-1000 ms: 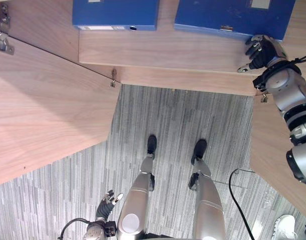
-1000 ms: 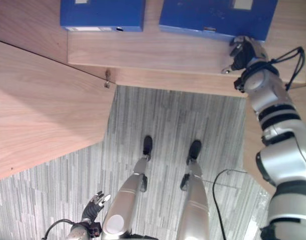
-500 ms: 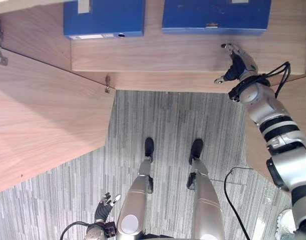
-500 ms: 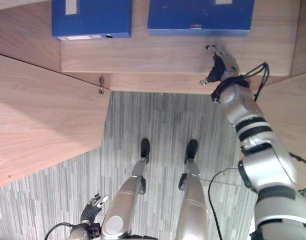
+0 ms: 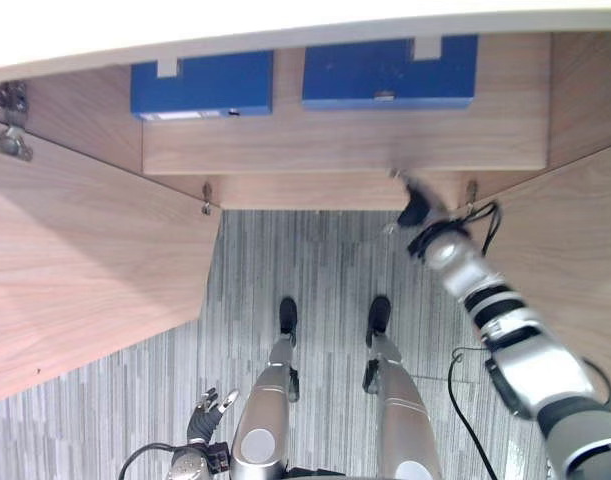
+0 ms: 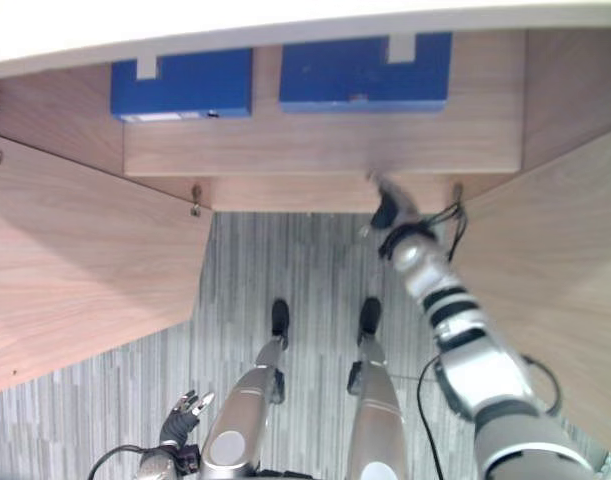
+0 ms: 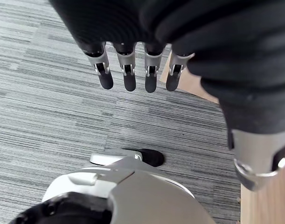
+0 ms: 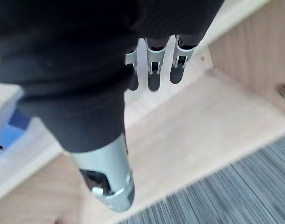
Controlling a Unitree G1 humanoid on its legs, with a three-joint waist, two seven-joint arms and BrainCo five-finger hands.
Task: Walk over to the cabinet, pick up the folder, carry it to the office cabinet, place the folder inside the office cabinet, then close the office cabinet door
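Two blue folders lie on the shelf inside the open wooden cabinet point(image 5: 345, 140): one folder point(image 5: 390, 72) toward the right, another folder point(image 5: 202, 86) toward the left. My right hand point(image 5: 415, 205) hovers at the shelf's front edge, below the right folder and apart from it, fingers point(image 8: 154, 70) straight and holding nothing. My left hand point(image 5: 207, 410) hangs low by my side over the carpet, its fingers point(image 7: 130, 74) straight and relaxed, with nothing in it.
The left cabinet door point(image 5: 75, 270) stands wide open and reaches far out over the carpet. The right door point(image 5: 575, 260) is open too, close beside my right arm. A pale cabinet top point(image 5: 285, 25) runs across above the shelf. Grey striped carpet point(image 5: 315, 260) lies between the doors.
My right hand has drawn back from the right folder's edge to the shelf's front edge. The view has shifted back, so both folders sit farther away and the cabinet top has come into sight.
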